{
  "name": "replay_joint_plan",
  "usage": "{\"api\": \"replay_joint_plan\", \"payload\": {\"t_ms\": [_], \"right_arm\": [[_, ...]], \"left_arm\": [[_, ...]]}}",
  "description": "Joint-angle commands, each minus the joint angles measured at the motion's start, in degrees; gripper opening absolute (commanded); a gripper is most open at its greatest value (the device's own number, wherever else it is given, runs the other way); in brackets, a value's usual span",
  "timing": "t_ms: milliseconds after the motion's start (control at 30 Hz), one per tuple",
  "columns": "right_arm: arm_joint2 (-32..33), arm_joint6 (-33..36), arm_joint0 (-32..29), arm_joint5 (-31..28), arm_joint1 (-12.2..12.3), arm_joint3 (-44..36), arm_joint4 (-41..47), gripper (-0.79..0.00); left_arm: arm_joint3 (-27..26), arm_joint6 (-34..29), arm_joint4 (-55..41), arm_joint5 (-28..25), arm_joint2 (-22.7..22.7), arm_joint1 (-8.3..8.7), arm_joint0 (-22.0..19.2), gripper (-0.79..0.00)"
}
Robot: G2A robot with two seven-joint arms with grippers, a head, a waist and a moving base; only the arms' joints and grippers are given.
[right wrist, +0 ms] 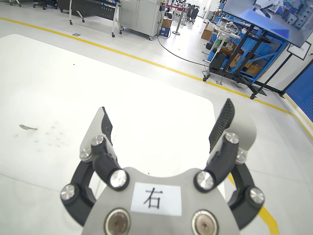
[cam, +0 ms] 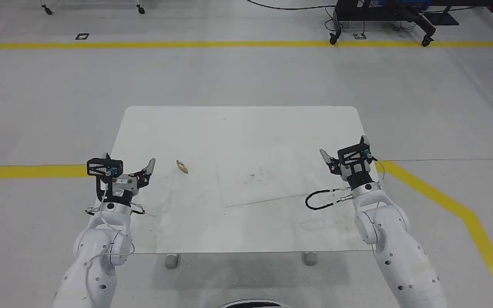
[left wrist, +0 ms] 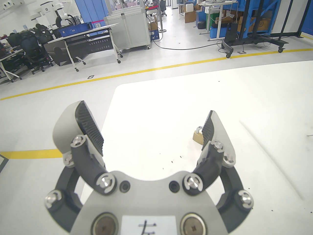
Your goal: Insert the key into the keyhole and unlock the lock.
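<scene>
Left gripper [left wrist: 146, 113] and right gripper [right wrist: 166, 108] both sit spread and empty, the small brass padlock [cam: 182, 165] left of centre in the top view, the thin flat silver key [right wrist: 28, 127] nearer mid-frame, so you may skid that key instead of lifting it.

The lock [cam: 182, 165] lies on the table [cam: 231, 131], left of the key [right wrist: 28, 127], well apart

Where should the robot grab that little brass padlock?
Probably the padlock by its brass body, not the thin shackle, coming down from above with the nearby open left gripper. It seems to stand on a narrow edge on the table, so its broad faces offer the gripper a hold.
</scene>
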Motion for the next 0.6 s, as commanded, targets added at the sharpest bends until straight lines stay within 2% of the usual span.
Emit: {"api": "replay_joint_plan", "payload": {"t_ms": [0, 333, 400, 433, 567], "right_arm": [[0.0, 0.0, 0.0, 0.0, 0.0, 0.0, -0.01, 0.0], [0.03, -0.09, 0.08, 0.17, 0.02, -0.07, -0.7, 0.0], [-1.49, 3.41, 0.72, 4.2, 0.05, -0.54, -10.37, 0.0], [-3.35, 5.27, 1.51, 4.25, -0.25, -1.51, -9.84, 0.0], [-6.66, 7.86, 5.81, -1.39, -0.47, -0.51, -11.54, 0.0]], "left_arm": [[0.0, 0.0, 0.0, 0.0, 0.0, 0.0, 0.0, 0.0], [0.0, 0.0, 0.0, 0.0, 0.0, 0.0, 0.0, 0.0], [0.0, 0.0, 0.0, 0.0, 0.0, 0.0, 0.0, 0.0], [0.0, 0.0, 0.0, 0.0, 0.0, 0.0, 0.0, 0.0], [0.0, 0.0, 0.0, 0.0, 0.0, 0.0, 0.0, 0.0]]}}
